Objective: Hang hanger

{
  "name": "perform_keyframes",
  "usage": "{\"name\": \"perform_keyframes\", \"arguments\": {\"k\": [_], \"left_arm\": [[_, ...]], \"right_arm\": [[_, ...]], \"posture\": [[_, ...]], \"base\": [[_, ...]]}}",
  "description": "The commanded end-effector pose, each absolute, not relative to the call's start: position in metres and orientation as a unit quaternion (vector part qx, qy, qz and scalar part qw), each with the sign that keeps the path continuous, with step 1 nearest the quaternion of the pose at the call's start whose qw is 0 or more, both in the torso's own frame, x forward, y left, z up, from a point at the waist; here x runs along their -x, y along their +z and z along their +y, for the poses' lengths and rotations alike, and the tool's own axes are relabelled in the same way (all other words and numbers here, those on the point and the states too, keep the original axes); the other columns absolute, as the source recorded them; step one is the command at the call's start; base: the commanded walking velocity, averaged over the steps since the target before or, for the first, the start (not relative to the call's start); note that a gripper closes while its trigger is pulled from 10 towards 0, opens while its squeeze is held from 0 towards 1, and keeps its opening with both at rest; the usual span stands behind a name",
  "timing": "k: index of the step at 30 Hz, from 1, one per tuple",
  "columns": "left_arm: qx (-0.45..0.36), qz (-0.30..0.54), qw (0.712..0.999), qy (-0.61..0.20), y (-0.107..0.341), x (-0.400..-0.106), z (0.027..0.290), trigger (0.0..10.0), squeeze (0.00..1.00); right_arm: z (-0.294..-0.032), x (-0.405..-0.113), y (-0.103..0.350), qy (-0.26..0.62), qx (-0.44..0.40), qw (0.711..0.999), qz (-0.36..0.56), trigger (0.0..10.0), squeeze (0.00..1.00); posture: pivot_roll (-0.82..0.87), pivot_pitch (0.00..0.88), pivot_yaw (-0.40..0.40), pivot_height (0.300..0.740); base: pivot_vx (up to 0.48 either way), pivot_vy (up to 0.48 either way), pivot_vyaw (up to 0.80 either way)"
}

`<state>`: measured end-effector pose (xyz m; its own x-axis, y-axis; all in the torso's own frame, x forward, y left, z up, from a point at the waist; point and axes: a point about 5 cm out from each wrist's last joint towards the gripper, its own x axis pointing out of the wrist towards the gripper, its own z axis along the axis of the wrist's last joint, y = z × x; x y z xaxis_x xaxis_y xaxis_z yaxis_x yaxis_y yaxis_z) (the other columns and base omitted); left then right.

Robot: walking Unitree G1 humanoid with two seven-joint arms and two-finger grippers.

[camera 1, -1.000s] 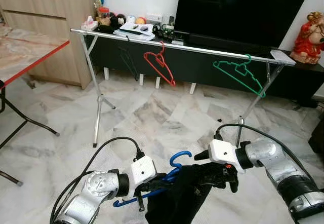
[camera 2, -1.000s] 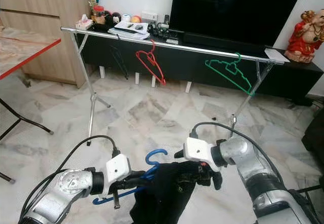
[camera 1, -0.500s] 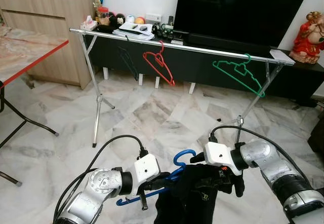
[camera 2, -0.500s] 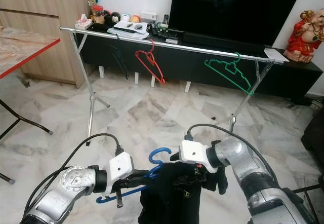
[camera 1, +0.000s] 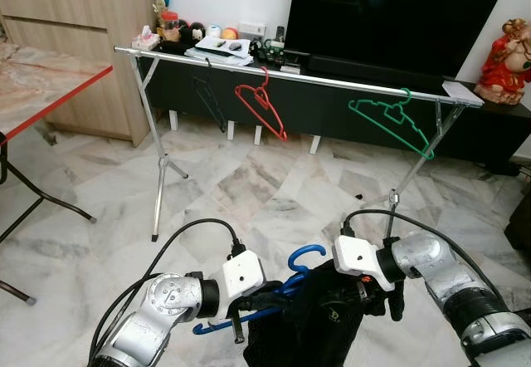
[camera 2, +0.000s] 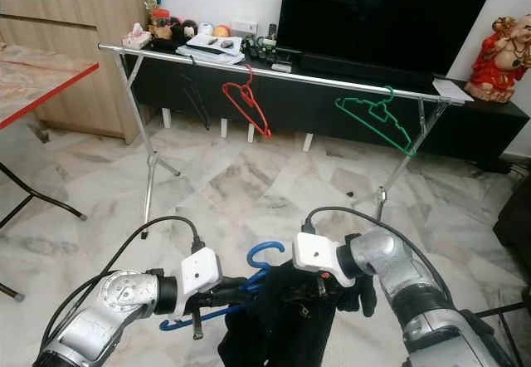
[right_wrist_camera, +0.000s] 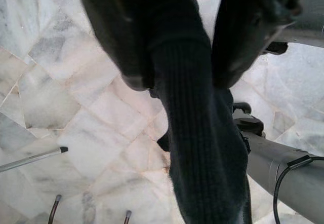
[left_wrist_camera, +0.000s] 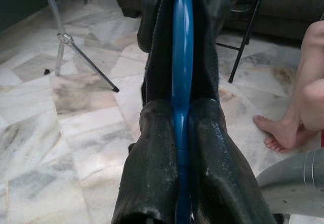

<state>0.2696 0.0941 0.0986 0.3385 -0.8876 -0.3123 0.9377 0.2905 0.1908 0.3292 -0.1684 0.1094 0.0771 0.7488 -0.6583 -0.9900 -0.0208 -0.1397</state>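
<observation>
Lately the two arms have drawn closer together low in the near foreground, well short of the far rail (camera 1: 290, 75), so hanging is a way off. The black garment (camera 1: 319, 325) is draped over the blue hanger (camera 1: 286, 288). The left gripper (left_wrist_camera: 174, 133) clamps the hanger's bar, the right gripper (right_wrist_camera: 174, 57) pinches the cloth; a red-lidded jar and a tissue box stand behind the rail.

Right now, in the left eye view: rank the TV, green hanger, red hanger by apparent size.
1. TV, largest.
2. Green hanger.
3. Red hanger, smallest.
The hangers share one rail, so distance barely skews that pair; the red one hangs turned.
</observation>
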Motion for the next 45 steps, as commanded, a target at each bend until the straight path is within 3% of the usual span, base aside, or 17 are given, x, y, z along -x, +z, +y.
{"name": "perform_keyframes", "arguments": {"k": [1, 26, 45], "left_arm": [[-0.159, 0.025, 0.798, -0.581, 0.119, -0.273, 0.083, 10.0, 0.0], [-0.147, 0.002, 0.801, -0.58, 0.132, -0.277, 0.077, 10.0, 0.0], [-0.149, 0.033, 0.805, -0.574, 0.128, -0.278, 0.076, 10.0, 0.0]], "right_arm": [[-0.169, -0.331, 0.113, 0.648, 0.301, 0.671, 0.2, 0.0, 0.0], [-0.165, -0.33, 0.113, 0.658, 0.289, 0.669, 0.192, 0.0, 0.0], [-0.166, -0.328, 0.111, 0.663, 0.286, 0.664, 0.194, 0.0, 0.0]], "posture": [[0.14, 0.0, -0.139, 0.74], [0.14, 0.0, -0.141, 0.74], [0.13, 0.0, -0.143, 0.74]], "base": [[0.0, 0.0, 0.0], [0.0, 0.0, 0.0], [0.0, 0.0, 0.0]]}}
